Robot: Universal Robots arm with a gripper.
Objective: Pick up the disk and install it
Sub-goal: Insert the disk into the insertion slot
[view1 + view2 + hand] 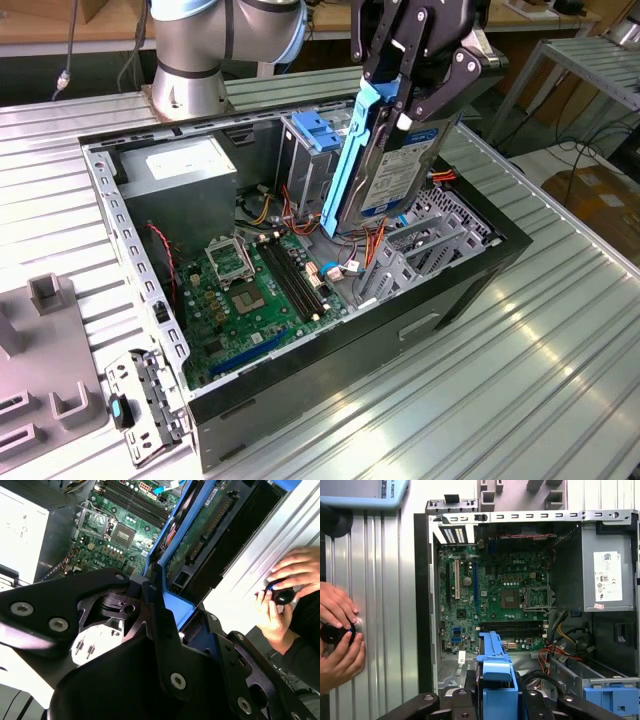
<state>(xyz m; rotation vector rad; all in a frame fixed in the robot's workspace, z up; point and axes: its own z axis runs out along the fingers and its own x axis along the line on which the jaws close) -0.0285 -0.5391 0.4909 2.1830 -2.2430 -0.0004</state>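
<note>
Gripping the disk [400, 175] by its upper end, the pincer [396, 110] sits in the upper middle of the exterior view, its jaws closed across the drive's thickness with one against the label side. The disk hangs steeply on edge, its label side turned toward the exterior view's right. Its lower end dips into the open computer case [420, 315], above the grey metal bays [420, 250] and a tangle of orange and red cables [372, 245]. It does not look seated yet, since most of its length stands clear above the case rim. Holding it by the top probably leaves the lower end and both rails free to slide into a slot, and the tilt looks matched to the way in.

The case lies on its side on the ribbed worktop [540, 380] with its panel off, which lets the arm reach in from above. Inside are the green circuit board [250, 290], the grey power supply [185, 180] in the back corner, and the drive cage [315, 130] with its blue latch just beside the disk. In the first wrist view a person's hands [340, 630] rest on the worktop beside the case, apart from the disk. They are cupped round a small black round object [332, 632], and I cannot tell what it is.
</note>
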